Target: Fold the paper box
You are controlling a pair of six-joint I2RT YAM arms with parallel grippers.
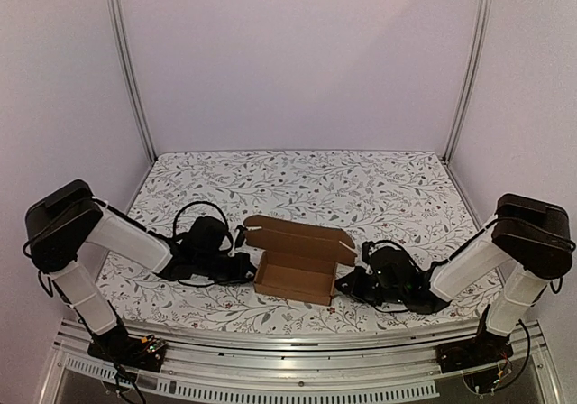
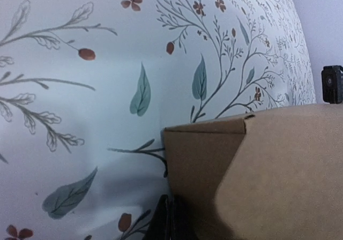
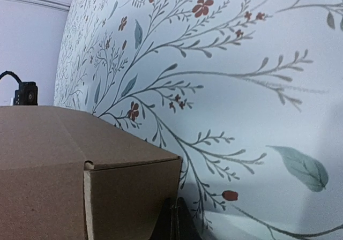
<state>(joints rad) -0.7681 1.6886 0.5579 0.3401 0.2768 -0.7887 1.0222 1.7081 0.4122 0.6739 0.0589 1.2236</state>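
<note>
The paper box [image 1: 293, 278] is a plain brown carton standing open-topped at the table's front middle, its lid flap [image 1: 302, 235] raised toward the back. My left gripper [image 1: 247, 265] lies low at the box's left end; in the left wrist view its fingers [image 2: 170, 218] are pressed together beside the brown end wall [image 2: 214, 165]. My right gripper [image 1: 346, 284] lies low at the box's right end; in the right wrist view its fingers [image 3: 174, 221] are pressed together against the end wall [image 3: 131, 197]. Nothing shows between either pair of fingers.
The table is covered by a floral-print cloth [image 1: 379, 188] and enclosed by white walls with metal posts [image 1: 131, 70] at the back corners. A metal rail [image 1: 297, 341] runs along the near edge by the arm bases.
</note>
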